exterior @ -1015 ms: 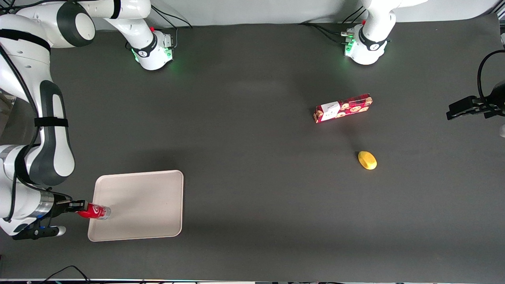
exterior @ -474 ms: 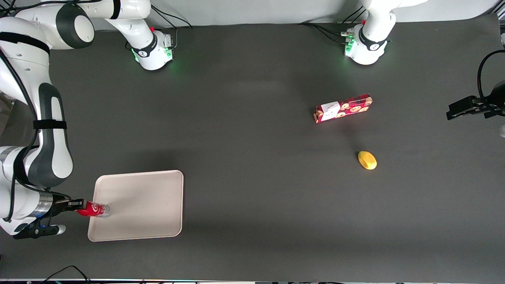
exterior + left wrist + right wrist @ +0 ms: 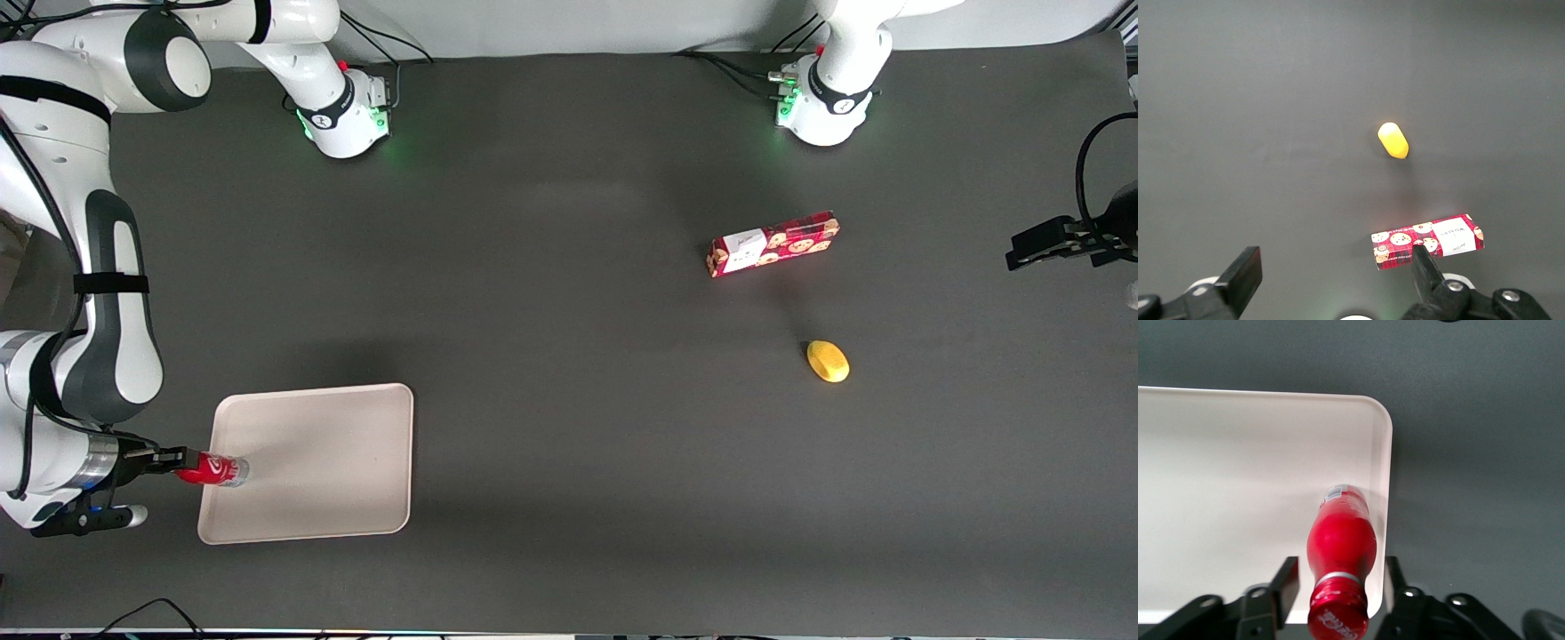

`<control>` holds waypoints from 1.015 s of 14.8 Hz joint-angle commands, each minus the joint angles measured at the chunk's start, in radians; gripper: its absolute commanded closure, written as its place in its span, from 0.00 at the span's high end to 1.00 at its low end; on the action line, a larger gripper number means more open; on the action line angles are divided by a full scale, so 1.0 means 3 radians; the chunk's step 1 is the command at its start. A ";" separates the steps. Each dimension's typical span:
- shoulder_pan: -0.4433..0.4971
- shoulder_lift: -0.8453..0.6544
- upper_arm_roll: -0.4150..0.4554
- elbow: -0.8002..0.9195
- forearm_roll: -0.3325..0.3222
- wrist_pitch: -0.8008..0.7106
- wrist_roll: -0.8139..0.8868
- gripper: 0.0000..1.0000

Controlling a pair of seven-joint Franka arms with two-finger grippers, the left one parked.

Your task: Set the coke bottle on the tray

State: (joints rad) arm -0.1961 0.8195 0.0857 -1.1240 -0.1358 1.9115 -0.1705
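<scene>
The coke bottle (image 3: 213, 469) is small and red with a red cap. Its base is on the beige tray (image 3: 329, 453), just inside the tray's edge toward the working arm's end. In the right wrist view the bottle (image 3: 1341, 543) is seen from its cap down, close to the tray's rim (image 3: 1383, 473). My right gripper (image 3: 174, 460) is at the bottle's neck. It is open, with its jaws (image 3: 1339, 583) on either side of the neck and a gap on each side.
A red cookie box (image 3: 773, 244) and a yellow lemon-like object (image 3: 828, 361) lie toward the parked arm's end of the table; both also show in the left wrist view, the box (image 3: 1428, 241) and the yellow object (image 3: 1393, 140).
The gripper and the bottle have shifted slightly away from the front camera along the tray's edge. Nothing else has moved.
</scene>
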 commanded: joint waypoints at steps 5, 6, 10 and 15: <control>0.0076 -0.0741 -0.0005 -0.0506 0.0033 0.0060 -0.0025 1.00; 0.0106 -0.0950 -0.0015 -0.0634 0.0028 0.0066 -0.0020 1.00; 0.0464 -0.1713 -0.0347 -0.1207 0.0054 -0.0133 0.0261 1.00; 0.0638 -0.2638 -0.0418 -0.1866 0.0120 -0.0527 0.0552 1.00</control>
State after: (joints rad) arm -0.0480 0.2286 -0.0073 -1.4840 -0.1229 1.7628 -0.0710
